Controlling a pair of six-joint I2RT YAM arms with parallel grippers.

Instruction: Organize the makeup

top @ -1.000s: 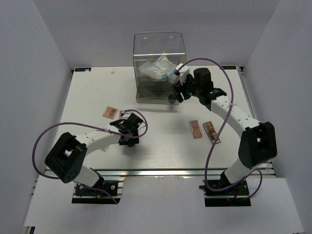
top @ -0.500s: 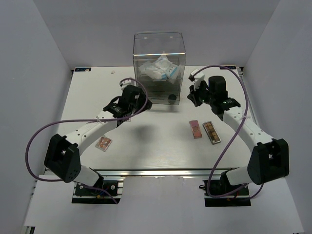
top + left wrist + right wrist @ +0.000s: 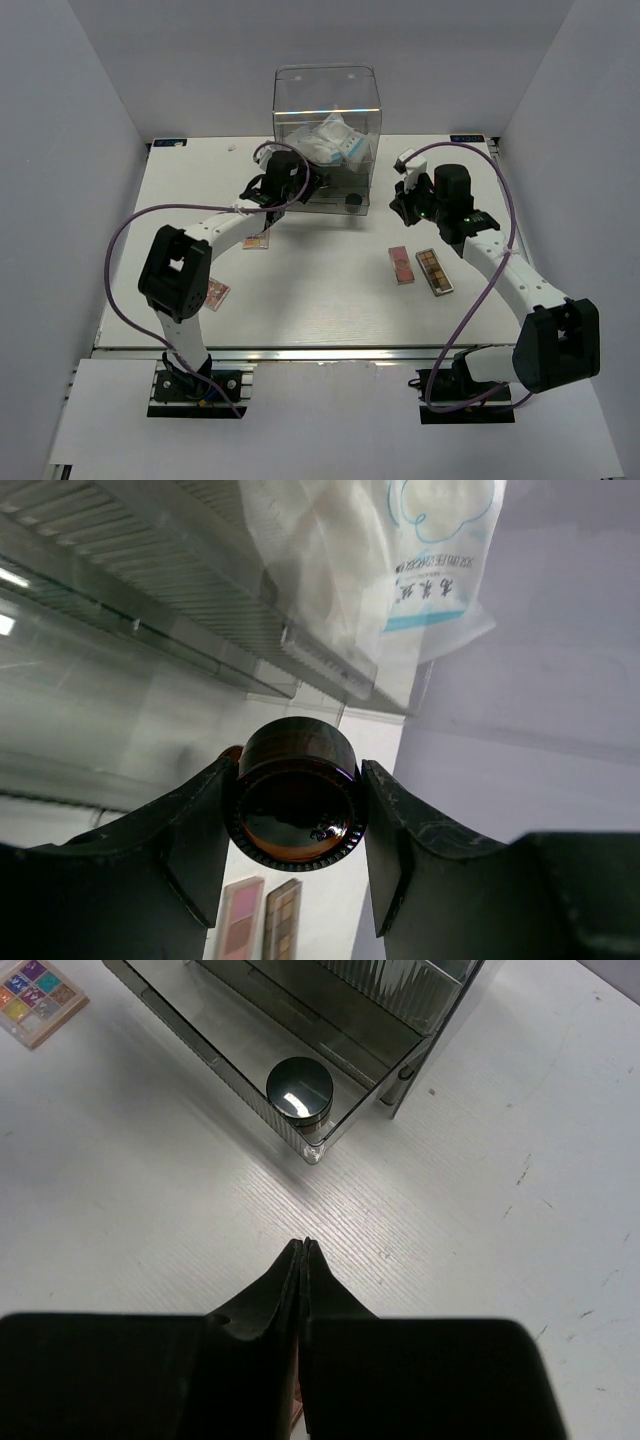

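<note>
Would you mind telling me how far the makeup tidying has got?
Done: the white-blue crinkly packet sits inside the clear acrylic drawer box; a black cylinder stands in its pulled-out bottom drawer. In hand: the left hand is shut on a small round dark jar near the box. Left on the white table: the flat pink palette, brown palette, multicolour palette and reddish palette. The right hand is shut, empty.

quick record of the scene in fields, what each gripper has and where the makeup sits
left gripper: shut on a small dark jar, right by the clear box
right gripper: shut, empty, over the table
black cylinder: in the box's bottom level, at a corner
packet: inside the box, higher up
pink palette, brown palette: side by side, table's right half
two more palettes: table's left half
</note>
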